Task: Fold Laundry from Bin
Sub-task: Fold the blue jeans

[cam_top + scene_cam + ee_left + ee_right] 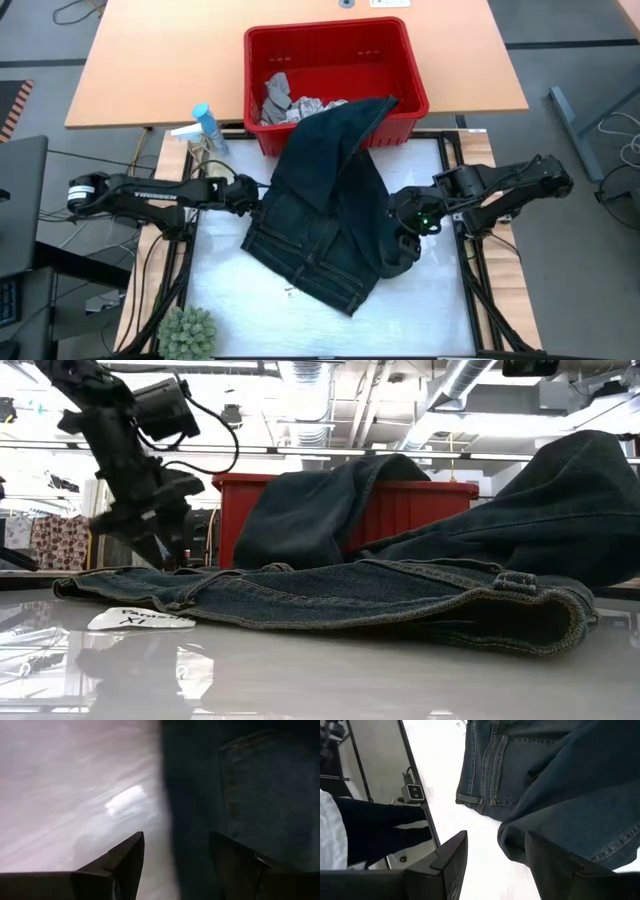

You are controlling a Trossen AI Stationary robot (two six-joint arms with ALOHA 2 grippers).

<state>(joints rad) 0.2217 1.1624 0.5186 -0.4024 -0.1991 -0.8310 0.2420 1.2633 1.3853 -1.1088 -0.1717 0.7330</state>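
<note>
Dark blue trousers [320, 230] hang out of the red bin [412, 70]. One leg lies over the bin's near rim, while the waist and seat lie spread on the white table. A grey cloth [276, 95] and a leaf-print cloth [318, 104] lie inside the bin. My left gripper [175, 837] is open, low at the trousers' left edge [167, 795], with one finger over the bare table and one over the denim. My right gripper [495, 837] is open above the table's right side, beside the bunched trouser leg [512, 845]. My left gripper stands astride the trousers' left edge; I cannot tell whether either finger touches the cloth. My right gripper has the fold of the bunched leg close against the inner side of one finger [540, 855]; I cannot tell whether they touch.
A spray bottle with a blue cap [204, 122] stands left of the bin. A small green plant [187, 335] sits at the near left corner. A small white label [140, 620] lies on the table by the waistband. Bare white table lies near and right of the trousers.
</note>
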